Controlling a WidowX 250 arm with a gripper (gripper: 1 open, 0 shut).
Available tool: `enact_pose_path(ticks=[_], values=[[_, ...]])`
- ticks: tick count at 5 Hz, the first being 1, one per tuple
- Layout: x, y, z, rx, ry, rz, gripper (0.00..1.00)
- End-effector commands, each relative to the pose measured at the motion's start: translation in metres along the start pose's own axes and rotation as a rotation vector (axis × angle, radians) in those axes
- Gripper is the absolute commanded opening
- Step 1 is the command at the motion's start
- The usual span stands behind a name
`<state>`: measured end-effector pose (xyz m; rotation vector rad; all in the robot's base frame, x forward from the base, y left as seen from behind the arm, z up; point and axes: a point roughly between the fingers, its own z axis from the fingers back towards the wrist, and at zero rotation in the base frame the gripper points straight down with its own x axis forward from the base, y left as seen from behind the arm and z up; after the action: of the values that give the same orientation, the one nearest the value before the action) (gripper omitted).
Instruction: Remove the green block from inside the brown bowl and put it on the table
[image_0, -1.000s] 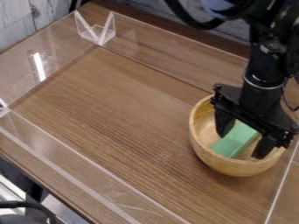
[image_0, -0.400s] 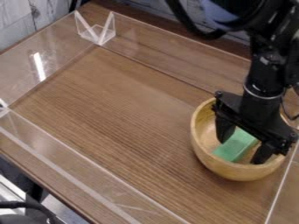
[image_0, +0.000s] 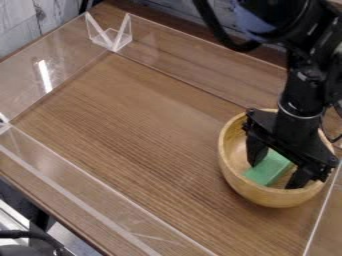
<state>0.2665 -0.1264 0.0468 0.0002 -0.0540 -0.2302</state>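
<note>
- Presently the green block lies inside the brown bowl, on its floor, its long side slanting between the jaws.
- The jaws stand wide apart, one at each side of the block within the bowl, and seem to have hold of nothing; whether either touches the block or the bowl's inner wall, I cannot tell.
- They are probably spread like this so they can straddle the block and close across its narrow width, clear of the rim.
- The black arm reaches down into the bowl from above, likely to get past that raised wall.
- Around the bowl, the table spreads widely to its left in the view, presumably where the block should go.
</note>
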Motion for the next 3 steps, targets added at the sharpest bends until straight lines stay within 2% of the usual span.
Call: enact_pose_path(ticks=[1,3], values=[[0.0083,0.0000,0.0076,-0.001,-0.043,-0.004,1.00],[0.0116,0.0046,0.0028,0.012,-0.041,-0.004,1.00]])
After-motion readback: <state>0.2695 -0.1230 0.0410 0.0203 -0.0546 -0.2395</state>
